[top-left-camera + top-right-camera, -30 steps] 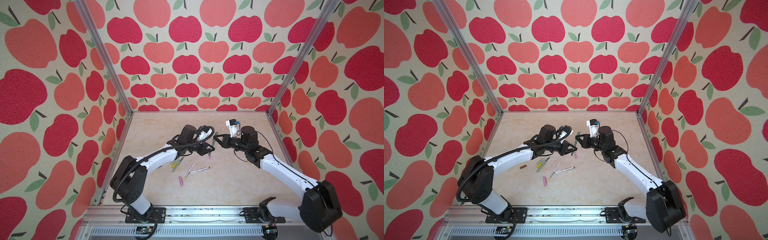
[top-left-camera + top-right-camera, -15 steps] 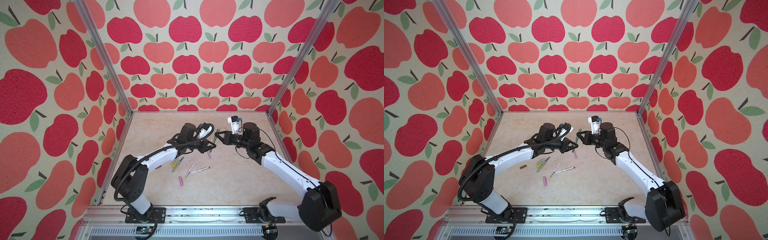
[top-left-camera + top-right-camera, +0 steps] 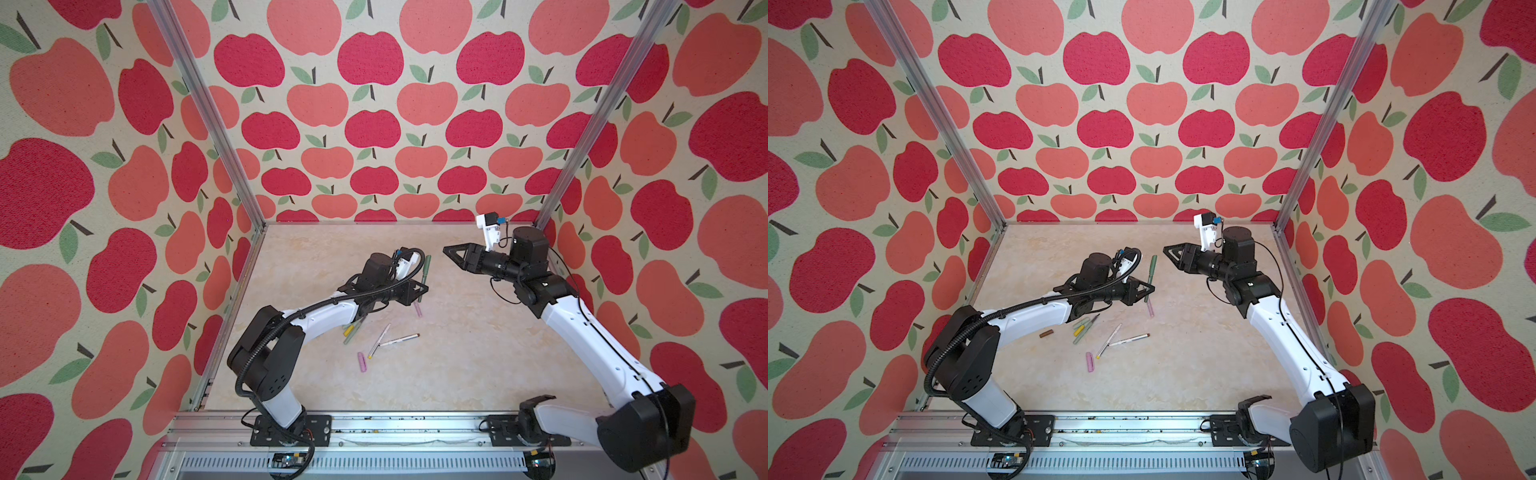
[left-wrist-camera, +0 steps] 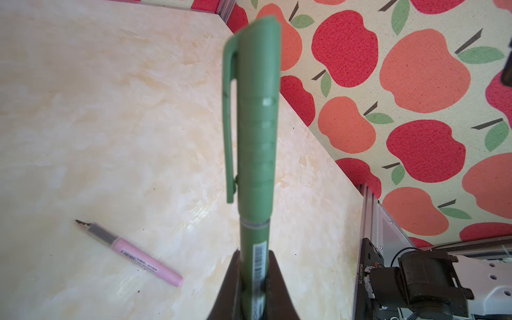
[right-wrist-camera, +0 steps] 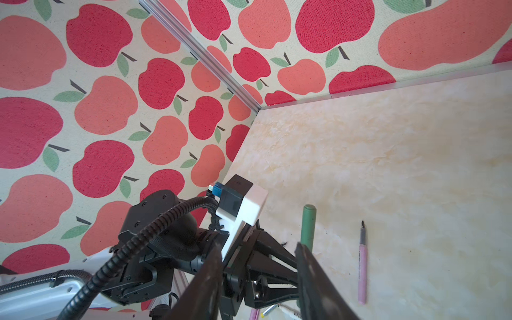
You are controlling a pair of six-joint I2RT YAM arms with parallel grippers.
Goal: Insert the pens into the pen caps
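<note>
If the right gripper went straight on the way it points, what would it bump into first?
Probably the green pen held by the left gripper, though depth is hard to judge.

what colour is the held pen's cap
The cap is green; the left wrist view shows it best.

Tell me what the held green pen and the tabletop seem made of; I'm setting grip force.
The green pen looks like matte plastic: moulded clip, dull even colour. The tabletop is a smooth marble-look surface, cream veining, faint sheen; stone or printed laminate, cannot tell.
</note>
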